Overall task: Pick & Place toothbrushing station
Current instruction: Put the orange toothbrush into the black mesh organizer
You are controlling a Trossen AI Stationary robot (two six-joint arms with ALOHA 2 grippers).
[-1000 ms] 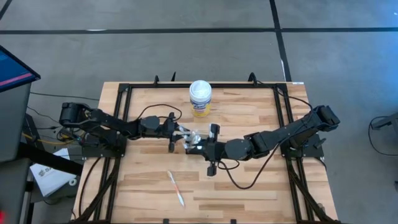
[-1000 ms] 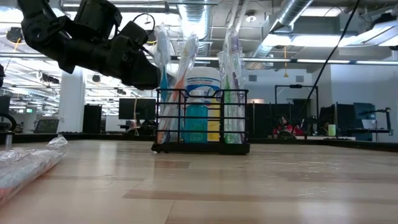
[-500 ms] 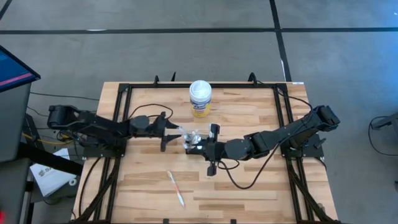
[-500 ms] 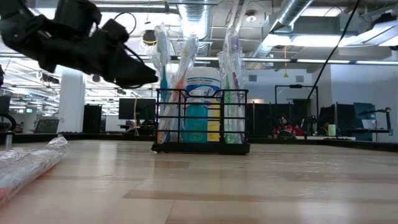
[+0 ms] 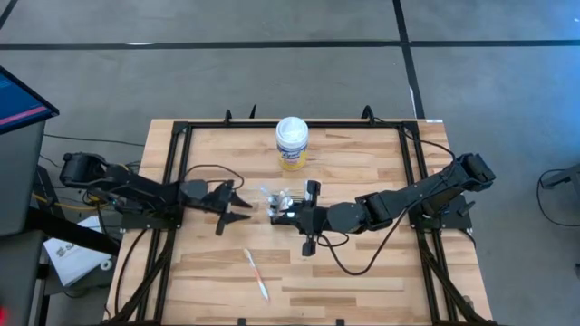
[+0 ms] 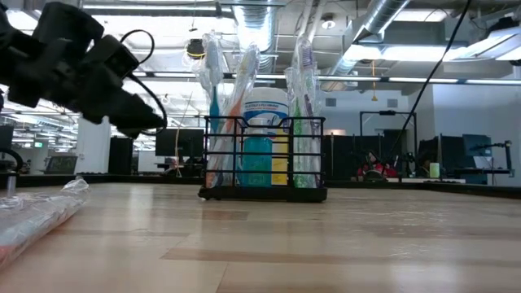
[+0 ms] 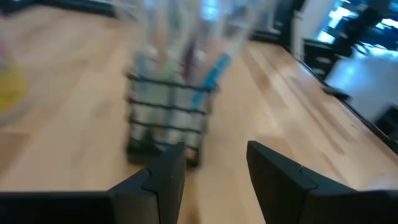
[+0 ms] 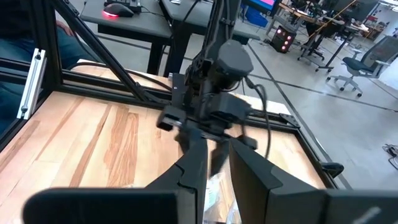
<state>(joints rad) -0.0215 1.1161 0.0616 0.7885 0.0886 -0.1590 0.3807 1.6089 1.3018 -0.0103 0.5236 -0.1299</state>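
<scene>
The toothbrushing station [image 5: 283, 201], a black wire holder, stands on its base at mid-table [image 6: 264, 159] with several wrapped toothbrushes upright in it. My left gripper [image 5: 237, 206] hangs open a short way to its left, above the table [image 6: 155, 122]. Its wrist view looks at the station [image 7: 168, 121] past empty fingers [image 7: 214, 155]. My right gripper [image 5: 292, 210] reaches in from the right over the station. Its fingers [image 8: 216, 143] stand a narrow gap apart. It is above the low view's frame. My right gripper shows clear wrapper [image 8: 214, 186] in the gap far back between its fingers. I cannot tell whether it touches that wrapper or only hangs above it. My left gripper touches nothing.
A white canister with a yellow label [image 5: 292, 143] stands behind the station near the far edge. A loose wrapped toothbrush [image 5: 256, 273] lies near the front left [image 6: 41, 213]. Black frame rails [image 5: 172, 181] border the table's sides.
My left gripper has opened at the station and drawn back toward the table's left edge, sinking a little. The station and its toothbrushes have stayed where they were.
</scene>
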